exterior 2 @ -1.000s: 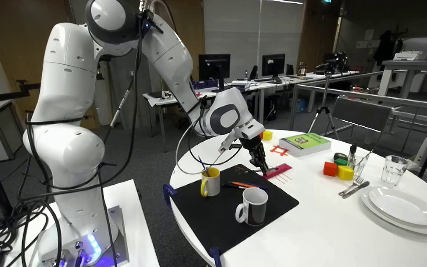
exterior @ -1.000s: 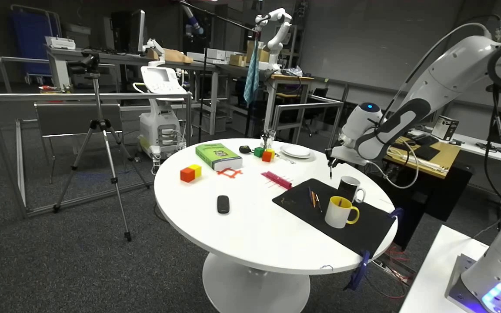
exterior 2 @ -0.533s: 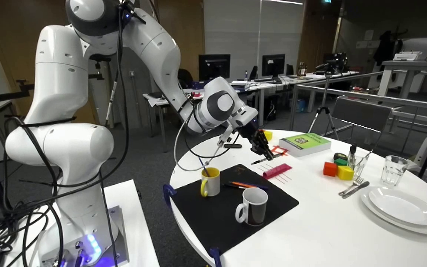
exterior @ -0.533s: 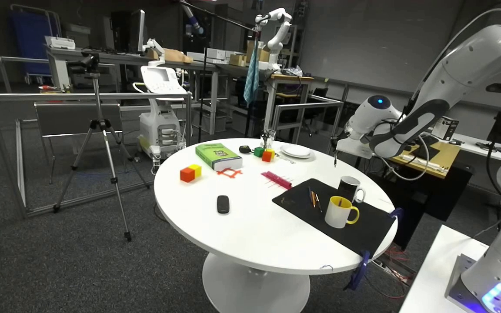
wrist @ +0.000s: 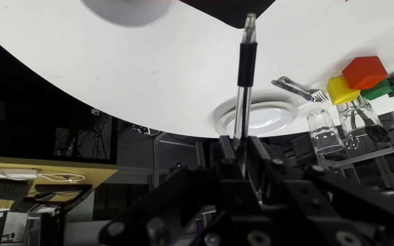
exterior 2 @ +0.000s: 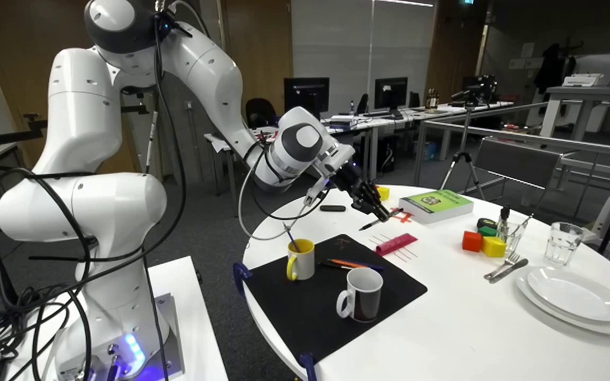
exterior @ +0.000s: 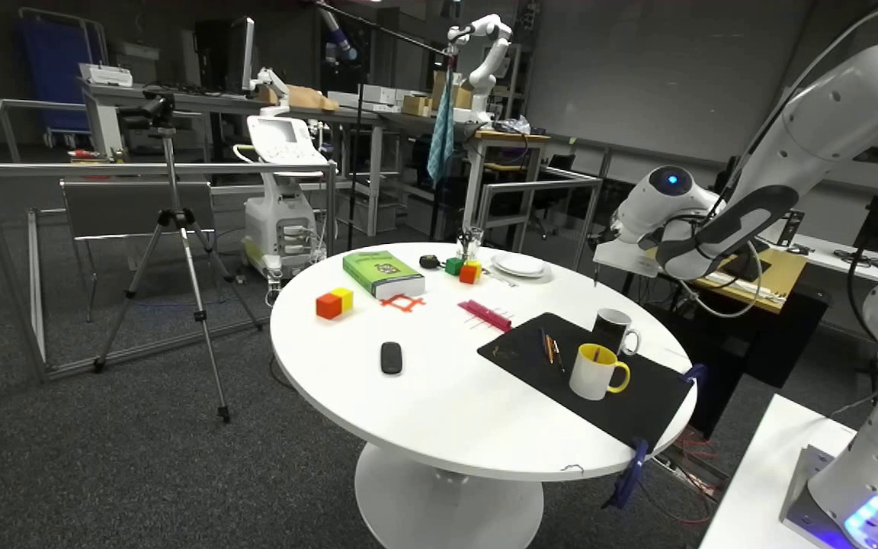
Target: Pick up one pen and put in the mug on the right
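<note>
The hand (wrist: 239, 141) is pinched closed on a slim, clear-barrelled pen (wrist: 247, 66). It should prove light, stiff and slick, best gripped around mid-barrel.

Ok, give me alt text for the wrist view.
The black hand holds a clear, black-gripped pen above a white table. Beyond are stacked white plates, a knife and fork, two drinking glasses, and red, yellow and green blocks.
</note>
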Available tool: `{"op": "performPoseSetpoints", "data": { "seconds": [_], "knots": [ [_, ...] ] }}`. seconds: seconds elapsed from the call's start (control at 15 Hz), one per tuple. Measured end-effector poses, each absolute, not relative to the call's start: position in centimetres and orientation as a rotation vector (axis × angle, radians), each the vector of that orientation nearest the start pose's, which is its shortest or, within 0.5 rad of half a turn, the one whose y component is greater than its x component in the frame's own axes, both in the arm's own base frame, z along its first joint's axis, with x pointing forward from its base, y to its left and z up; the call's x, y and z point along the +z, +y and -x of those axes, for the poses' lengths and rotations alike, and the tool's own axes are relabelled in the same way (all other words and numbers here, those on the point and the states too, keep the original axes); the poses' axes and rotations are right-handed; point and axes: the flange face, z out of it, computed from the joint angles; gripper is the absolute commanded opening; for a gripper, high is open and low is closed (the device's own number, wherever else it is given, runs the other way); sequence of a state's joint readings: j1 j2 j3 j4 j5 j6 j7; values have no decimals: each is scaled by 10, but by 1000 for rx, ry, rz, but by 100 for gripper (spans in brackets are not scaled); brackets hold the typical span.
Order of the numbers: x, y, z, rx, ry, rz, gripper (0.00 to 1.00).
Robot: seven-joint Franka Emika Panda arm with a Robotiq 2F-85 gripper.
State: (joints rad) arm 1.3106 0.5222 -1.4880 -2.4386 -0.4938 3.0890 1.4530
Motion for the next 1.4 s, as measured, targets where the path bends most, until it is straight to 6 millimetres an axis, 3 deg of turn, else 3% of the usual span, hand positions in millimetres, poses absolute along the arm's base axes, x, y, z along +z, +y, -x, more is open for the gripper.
{"op": "performPoseSetpoints", "data": {
  "seconds": [0.47, 1.4],
  "knots": [
    [315, -43, -522, -1194, 1465, 2820, 4],
    [277, -67, -500, -1288, 1549, 3027, 4]
  ]
}}
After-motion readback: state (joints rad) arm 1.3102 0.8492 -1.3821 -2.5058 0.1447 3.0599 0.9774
